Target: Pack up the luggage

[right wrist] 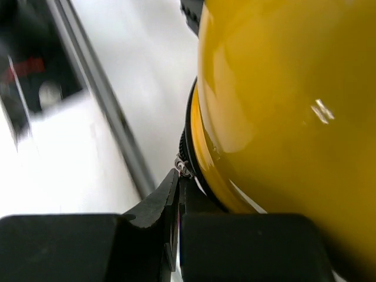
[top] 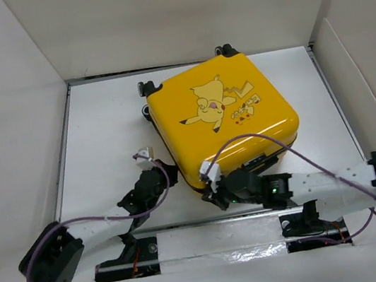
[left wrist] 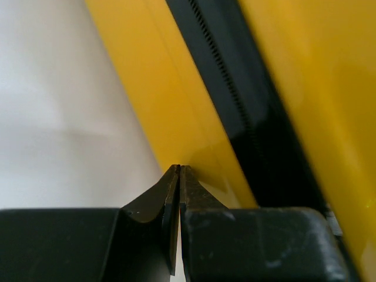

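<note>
While the white table (top: pixel 100 126) fills most of the top view, the luggage (top: pixel 224 117) lies on it a little toward 1 o'clock of its middle, closed and flat, with the yellow cartoon face up and one corner pointing to 7 o'clock. Its black wheels (top: pixel 145 89) line the edge turned to 11 o'clock. From the base at 4 o'clock the right arm (top: pixel 338 185) reaches across to the case's near corner, and from 8 o'clock the left arm (top: pixel 101 226) stretches to the case's 8 o'clock side. The left gripper (left wrist: pixel 179 171) has its jaws pressed tight together with nothing between them, the tips touching the yellow shell just beside the black zipper (left wrist: pixel 235 106) that runs between the two halves. The right gripper (right wrist: pixel 178 174) is likewise squeezed fully closed, low at the rounded corner, at about 7 o'clock of the case. Its tips meet a small silver metal piece (right wrist: pixel 183 167) on the zipper line; whether that piece is actually nipped between them cannot be told.
</note>
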Motion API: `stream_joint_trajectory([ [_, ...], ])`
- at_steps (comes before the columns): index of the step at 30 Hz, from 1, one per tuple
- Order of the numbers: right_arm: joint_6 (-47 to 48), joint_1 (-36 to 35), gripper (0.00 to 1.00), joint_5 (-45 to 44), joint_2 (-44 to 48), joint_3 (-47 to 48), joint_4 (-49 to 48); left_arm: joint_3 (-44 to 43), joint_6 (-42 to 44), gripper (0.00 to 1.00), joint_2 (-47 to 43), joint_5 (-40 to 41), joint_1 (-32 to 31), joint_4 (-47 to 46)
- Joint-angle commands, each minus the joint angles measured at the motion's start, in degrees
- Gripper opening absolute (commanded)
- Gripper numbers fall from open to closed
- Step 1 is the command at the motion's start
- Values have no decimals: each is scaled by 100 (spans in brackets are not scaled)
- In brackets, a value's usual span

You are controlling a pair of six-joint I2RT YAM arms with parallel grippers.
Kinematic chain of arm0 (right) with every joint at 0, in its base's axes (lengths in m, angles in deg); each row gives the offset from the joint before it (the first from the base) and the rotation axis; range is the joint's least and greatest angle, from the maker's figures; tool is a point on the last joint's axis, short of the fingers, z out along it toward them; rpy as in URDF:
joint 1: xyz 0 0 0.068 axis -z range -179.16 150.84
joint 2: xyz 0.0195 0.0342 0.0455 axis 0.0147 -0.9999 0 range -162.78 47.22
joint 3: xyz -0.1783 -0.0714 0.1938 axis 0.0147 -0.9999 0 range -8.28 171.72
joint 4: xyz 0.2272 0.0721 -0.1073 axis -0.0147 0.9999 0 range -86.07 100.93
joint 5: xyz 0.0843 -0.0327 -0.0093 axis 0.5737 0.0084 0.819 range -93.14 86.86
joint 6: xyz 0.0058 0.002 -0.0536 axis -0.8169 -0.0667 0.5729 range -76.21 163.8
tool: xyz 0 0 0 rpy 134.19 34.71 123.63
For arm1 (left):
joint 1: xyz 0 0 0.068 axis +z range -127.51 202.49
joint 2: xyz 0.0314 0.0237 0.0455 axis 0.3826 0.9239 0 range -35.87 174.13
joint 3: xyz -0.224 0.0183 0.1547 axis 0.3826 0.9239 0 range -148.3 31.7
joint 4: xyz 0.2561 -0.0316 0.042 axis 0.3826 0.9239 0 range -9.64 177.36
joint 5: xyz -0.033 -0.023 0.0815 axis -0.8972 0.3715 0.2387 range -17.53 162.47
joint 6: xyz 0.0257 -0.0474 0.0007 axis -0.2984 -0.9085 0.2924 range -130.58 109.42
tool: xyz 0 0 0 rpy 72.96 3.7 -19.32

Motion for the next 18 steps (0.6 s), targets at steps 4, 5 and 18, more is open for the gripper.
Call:
stream_joint_trajectory([
  [4,-554,-4,0,43,1951,-39,1039,-799,-985,2,948,-21,-885,-1269],
  [5,-616,83,0,-193,2292,-214,1128,-877,-1003,14,870,66,-885,-1147],
  [18,-828,647,0,-187,3113,-858,1410,-2684,-476,72,320,-591,1619,673],
])
